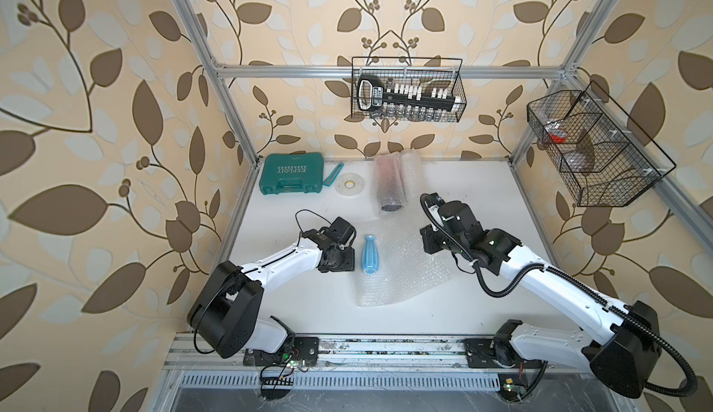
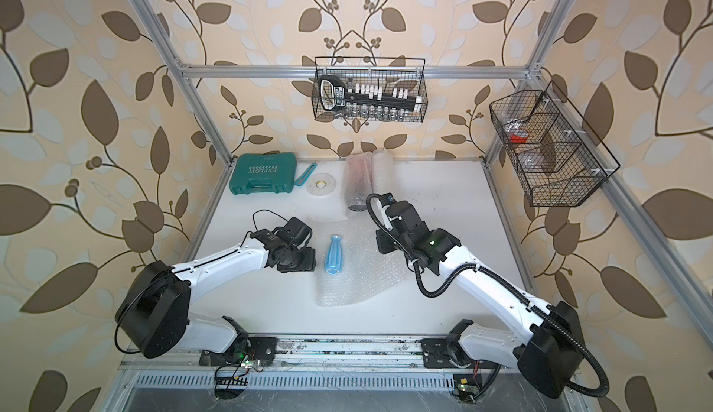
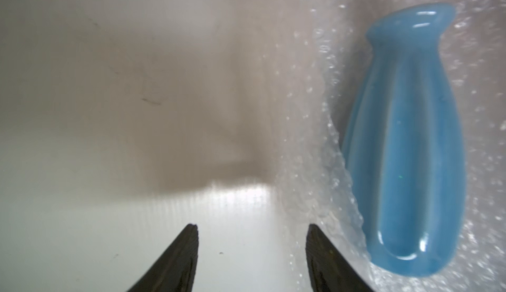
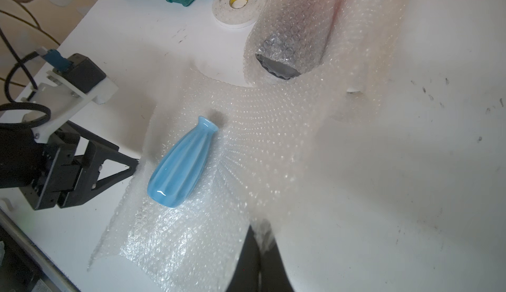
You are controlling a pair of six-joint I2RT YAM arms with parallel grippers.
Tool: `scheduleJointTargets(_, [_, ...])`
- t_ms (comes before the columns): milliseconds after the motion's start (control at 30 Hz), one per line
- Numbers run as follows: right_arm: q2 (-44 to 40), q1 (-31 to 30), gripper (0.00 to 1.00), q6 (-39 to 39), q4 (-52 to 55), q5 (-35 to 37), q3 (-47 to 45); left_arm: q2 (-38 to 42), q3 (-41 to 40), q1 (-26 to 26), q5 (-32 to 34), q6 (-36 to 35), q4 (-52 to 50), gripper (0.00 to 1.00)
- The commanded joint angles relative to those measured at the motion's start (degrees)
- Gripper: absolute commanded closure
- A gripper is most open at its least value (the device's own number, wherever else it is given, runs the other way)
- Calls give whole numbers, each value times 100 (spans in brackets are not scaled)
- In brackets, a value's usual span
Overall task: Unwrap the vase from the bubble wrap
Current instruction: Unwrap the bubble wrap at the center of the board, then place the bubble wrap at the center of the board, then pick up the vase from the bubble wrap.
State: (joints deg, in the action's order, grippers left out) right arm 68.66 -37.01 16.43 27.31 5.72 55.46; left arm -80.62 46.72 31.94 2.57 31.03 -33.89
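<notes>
1 vase [image 1: 369, 255], light blue and ribbed, unwrapped. It lies on its side on the bubble wrap [image 1: 405, 275], neck toward the back wall, close to the sheet's left edge.

1 sheet of the bubble wrap, spread mid-table. Its left edge curls up just beside the vase, and its right side lifts toward the right gripper [image 4: 261, 233].

Left gripper [image 3: 252, 229]: jaws apart, and we see bare table [image 3: 109, 195] and a strip of the sheet's left edge between them. 1 fingertip [image 3: 317, 238] stands at the sheet's curled edge, near the vase.

Right gripper: pinched tight on a raised fold of the sheet.

2 wrapped rolls [image 1: 393, 182] at the back; the sheet's far edge runs up to them.

1 green case [image 1: 292, 178], 1 blue cutter [image 1: 334, 175] and 1 tape roll [image 1: 350, 185] sit back-left, well apart from the vase. We note bare tabletop right of the sheet.
</notes>
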Motion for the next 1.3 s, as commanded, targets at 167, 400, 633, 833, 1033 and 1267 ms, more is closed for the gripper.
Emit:
scheduleJointTargets(167, [136, -17, 100, 1, 73, 141, 28, 1019, 460, 35, 1310, 128, -570, 34])
scheduleJointTargets(400, [182, -21, 100, 19, 31, 123, -27, 1238, 636, 38, -496, -430, 169, 22])
scheduleJointTargets(633, [214, -17, 100, 27, -21, 96, -70, 255, 1239, 39, -1444, -335, -415, 18])
scheduleJointTargets(833, [285, -18, 100, 36, -57, 67, -97, -409, 1347, 45, -1832, -277, -340, 14])
scheduleJointTargets(1033, [335, -17, 100, 45, -90, 43, -134, -854, 1410, 57, -2180, -251, -95, 14])
scheduleJointTargets(1267, [378, -16, 100, 63, -131, 13, -176, -1240, 1463, 79, -2445, -161, 107, 17])
